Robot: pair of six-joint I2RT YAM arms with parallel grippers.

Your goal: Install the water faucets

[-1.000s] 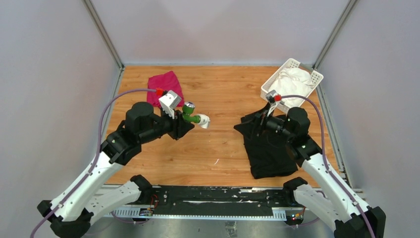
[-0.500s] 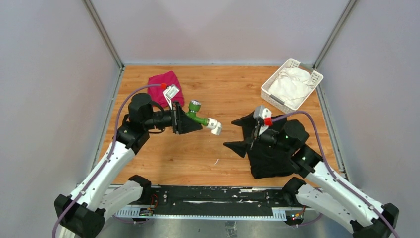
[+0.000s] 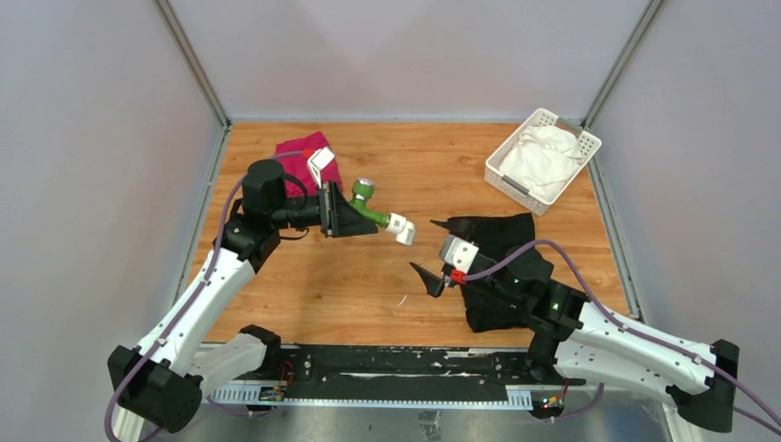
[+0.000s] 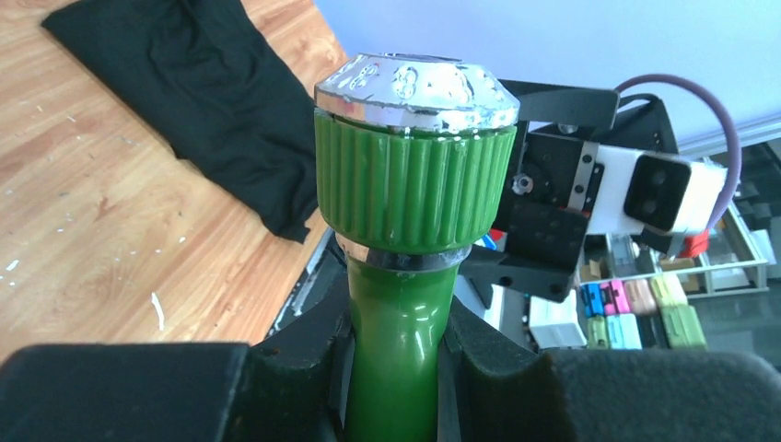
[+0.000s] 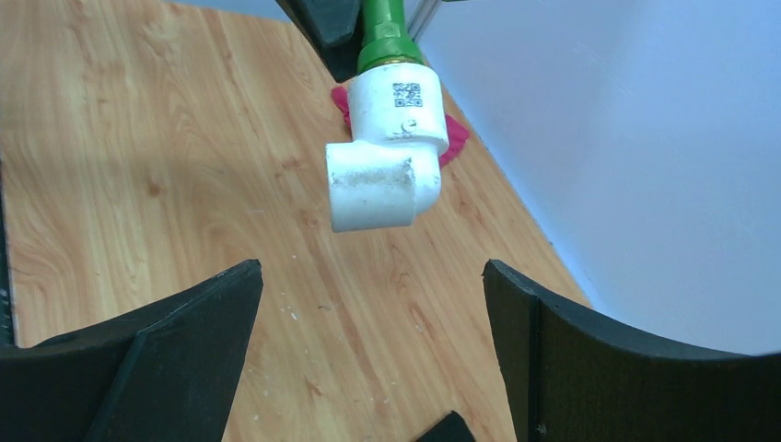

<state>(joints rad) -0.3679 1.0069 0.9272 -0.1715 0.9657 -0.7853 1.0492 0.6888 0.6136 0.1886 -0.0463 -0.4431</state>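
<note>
A green tap (image 3: 368, 214) with a round ribbed knob (image 4: 414, 175) hangs above the table, left of centre. My left gripper (image 3: 345, 217) is shut on its green stem (image 4: 396, 354). A white elbow pipe fitting (image 3: 401, 228) sits on the tap's free end and points toward the right arm. In the right wrist view the fitting (image 5: 385, 157) hangs just beyond my right gripper (image 5: 373, 276), with the tap (image 5: 382, 28) behind it. The right gripper (image 3: 426, 247) is open, with nothing between its fingers, a short way from the fitting.
A black cloth (image 3: 502, 276) lies under the right arm. A red cloth (image 3: 308, 152) lies at the back left, behind the left wrist. A white basket (image 3: 505, 177) holding a white cloth (image 3: 543, 152) stands at the back right.
My right arm has swung left until its open jaws face the white fitting. The left arm has carried the tap slightly right.
</note>
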